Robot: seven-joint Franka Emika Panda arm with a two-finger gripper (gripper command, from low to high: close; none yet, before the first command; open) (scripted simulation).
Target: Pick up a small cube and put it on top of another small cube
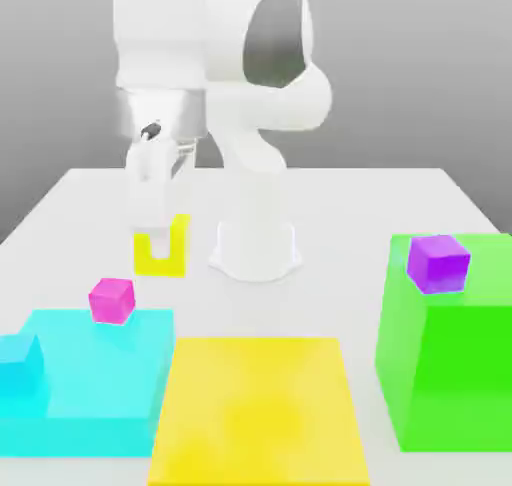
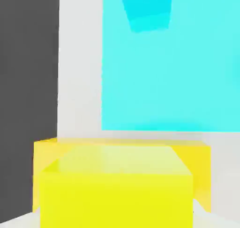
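Behind the cyan block (image 1: 95, 374), toward the robot's base, the end effector (image 1: 160, 242) is clamped on the small yellow cube (image 1: 160, 256), held near the counter (image 1: 80, 204) in the exterior view; a magenta cube (image 1: 111, 300) sits on the cyan block's back edge, likely the target. From the hand view, the yellow cube (image 2: 117, 185) looms close before the cyan block (image 2: 168, 77). Good practice: carry level, centre over the magenta cube, lower gently before releasing.
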